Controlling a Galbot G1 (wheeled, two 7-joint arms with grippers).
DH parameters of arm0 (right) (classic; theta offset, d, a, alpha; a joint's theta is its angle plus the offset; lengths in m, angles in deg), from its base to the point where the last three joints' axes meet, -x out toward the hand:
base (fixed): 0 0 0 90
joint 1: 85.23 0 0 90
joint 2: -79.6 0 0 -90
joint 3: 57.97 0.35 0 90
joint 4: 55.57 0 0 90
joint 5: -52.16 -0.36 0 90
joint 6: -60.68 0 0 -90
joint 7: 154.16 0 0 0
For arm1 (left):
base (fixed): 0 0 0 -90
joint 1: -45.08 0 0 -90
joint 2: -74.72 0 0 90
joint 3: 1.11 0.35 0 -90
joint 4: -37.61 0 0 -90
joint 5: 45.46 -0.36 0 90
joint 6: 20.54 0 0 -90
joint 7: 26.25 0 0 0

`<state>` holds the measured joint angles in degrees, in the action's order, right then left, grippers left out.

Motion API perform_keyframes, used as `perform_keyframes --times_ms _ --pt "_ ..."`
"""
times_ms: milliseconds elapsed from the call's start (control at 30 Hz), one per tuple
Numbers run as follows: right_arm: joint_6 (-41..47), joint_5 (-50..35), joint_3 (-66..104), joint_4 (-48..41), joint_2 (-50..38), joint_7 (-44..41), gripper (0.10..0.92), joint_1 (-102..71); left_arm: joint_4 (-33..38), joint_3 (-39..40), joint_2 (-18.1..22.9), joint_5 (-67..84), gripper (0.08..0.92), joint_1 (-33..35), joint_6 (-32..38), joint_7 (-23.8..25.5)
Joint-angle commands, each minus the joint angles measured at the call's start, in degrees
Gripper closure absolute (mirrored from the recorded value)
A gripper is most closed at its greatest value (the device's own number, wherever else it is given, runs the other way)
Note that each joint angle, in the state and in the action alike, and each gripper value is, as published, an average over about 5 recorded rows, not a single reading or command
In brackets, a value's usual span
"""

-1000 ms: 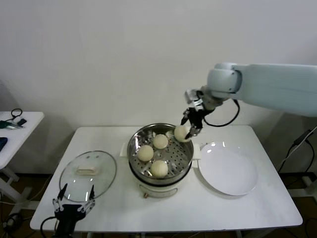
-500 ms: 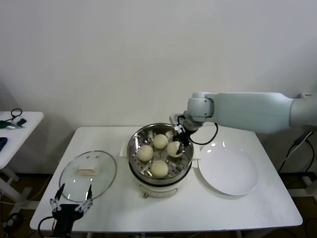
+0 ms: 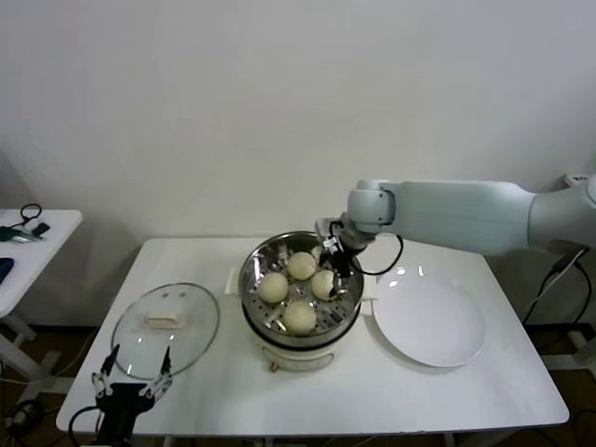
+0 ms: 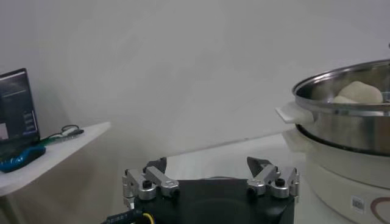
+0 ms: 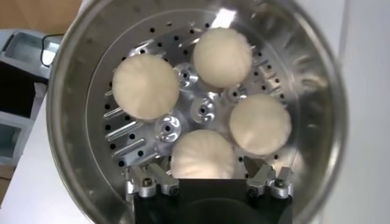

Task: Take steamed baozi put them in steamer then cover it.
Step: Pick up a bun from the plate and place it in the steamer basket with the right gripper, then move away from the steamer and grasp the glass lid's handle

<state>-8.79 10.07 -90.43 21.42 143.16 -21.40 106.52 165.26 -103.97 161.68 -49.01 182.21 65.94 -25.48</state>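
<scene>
the steamed baozi, four small smooth cream-white dough buns [image 5: 203, 108], all lie on the perforated floor of the round shiny stainless-steel steamer [image 3: 257, 263], which sits on its white pot base in the middle of the white table [image 3: 466, 391]. the round flat white plate [image 3: 428, 326] to the robot's right holds nothing, so the loading part looks finished. the right gripper [image 5: 207, 182] hangs just inside the steamer's rim over the bun nearest the plate [image 5: 203, 153]; its fingers are spread to either side of that bun and appear to have let go of it.

what is left, as i judge it, is the covering. the round clear glass cover with a metal rim [image 3: 166, 328] lies flat on the table to the robot's left of the steamer, apart from it, handle side up. its cream-white rectangular handle [image 3: 165, 320] has its long axis running roughly left to right across the table.

the left gripper [image 4: 210, 182] waits raised at the near table edge by the cover, its fingers apart and holding nothing.
</scene>
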Motion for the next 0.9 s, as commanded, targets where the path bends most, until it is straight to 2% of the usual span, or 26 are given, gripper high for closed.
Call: perform_keyframes --times_ms 33,167,267,400,533,633,767,900 --pt "-1.5 -8.6 6.2 -2.0 -6.6 0.2 0.204 7.6 0.0 -0.1 0.0 0.2 0.177 0.0 0.0 -0.1" --pt "1.0 -14.4 21.8 -3.0 -13.6 18.1 0.203 -0.2 0.0 -0.1 0.1 -0.2 0.177 0.0 0.0 0.0" --pt "1.0 -12.8 36.3 -0.9 -19.8 29.0 0.202 -10.8 0.0 -0.2 0.1 -0.4 0.177 0.1 -0.1 0.0" --pt "0.3 -9.6 54.1 5.2 -28.6 38.6 0.203 -27.5 0.0 -0.4 0.1 -0.1 0.177 -0.2 -0.6 -0.1" --pt "-3.7 -7.0 74.9 11.8 -35.9 42.4 0.203 -51.9 0.0 -0.2 -0.2 0.3 0.177 -0.9 -1.2 -0.1" --pt "-6.6 -5.6 96.5 15.7 -37.9 42.5 0.203 -74.0 0.0 0.1 -0.7 0.9 0.177 -1.6 -1.7 -0.1" --pt "-11.3 -2.4 120.5 18.4 -34.7 40.3 0.203 -99.2 -0.1 0.4 -1.3 1.4 0.177 -3.1 -2.0 0.2" --pt "-17.9 0.3 133.6 19.7 -27.6 38.2 0.203 -115.0 -0.1 0.7 -2.0 1.8 0.177 -4.7 -2.6 0.2"
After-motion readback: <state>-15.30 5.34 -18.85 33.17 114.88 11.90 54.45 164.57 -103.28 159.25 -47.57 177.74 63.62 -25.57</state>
